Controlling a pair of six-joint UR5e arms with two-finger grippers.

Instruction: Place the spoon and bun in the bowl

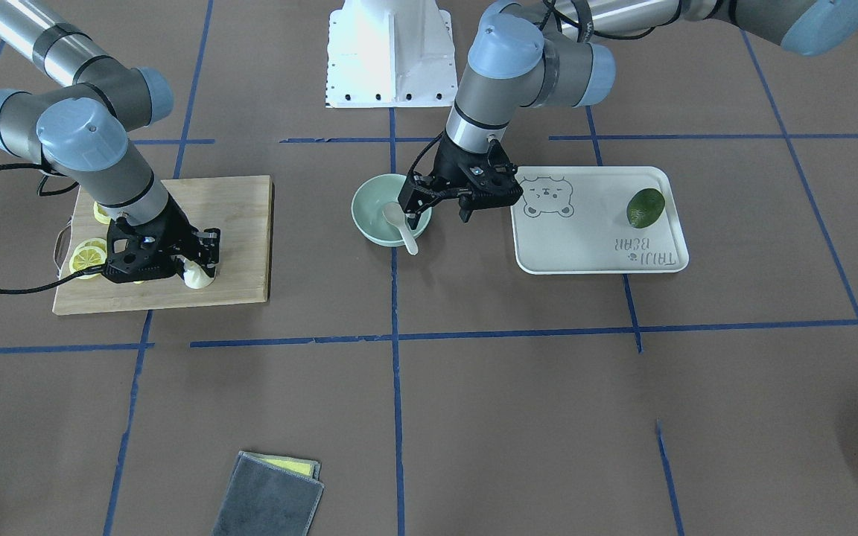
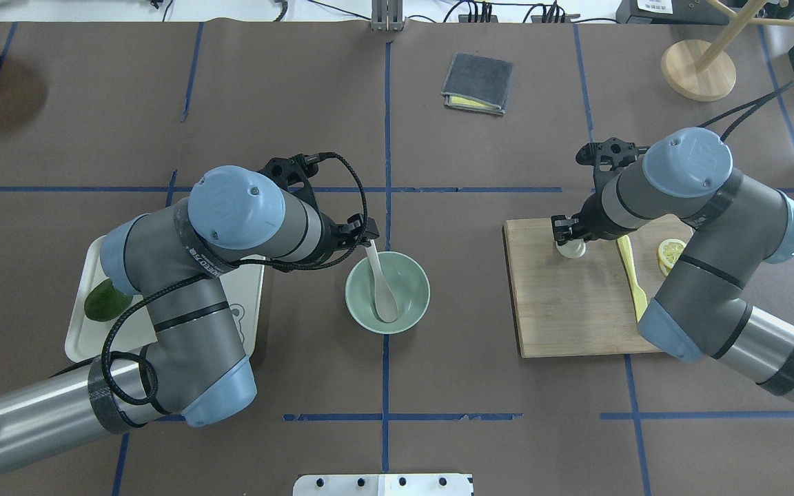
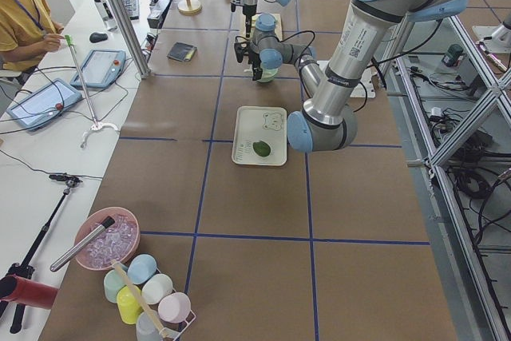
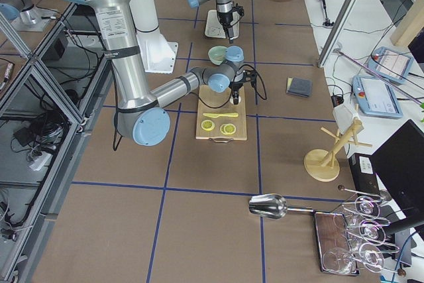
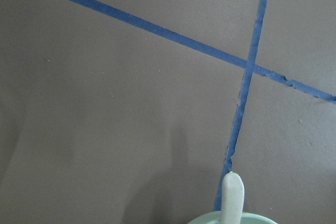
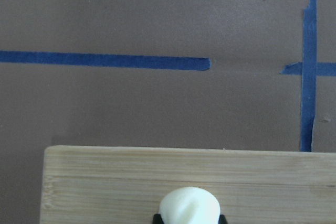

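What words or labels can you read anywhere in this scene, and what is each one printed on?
"TAJI BEAR": printed on the white tray, beside a bear-face drawing; it sits upside down in the front-facing view.
Lettering on the left arm: a label is there, but it is too small and blurred to read.
Tablet screens on the side desks: too small to read.
Nothing else legible.
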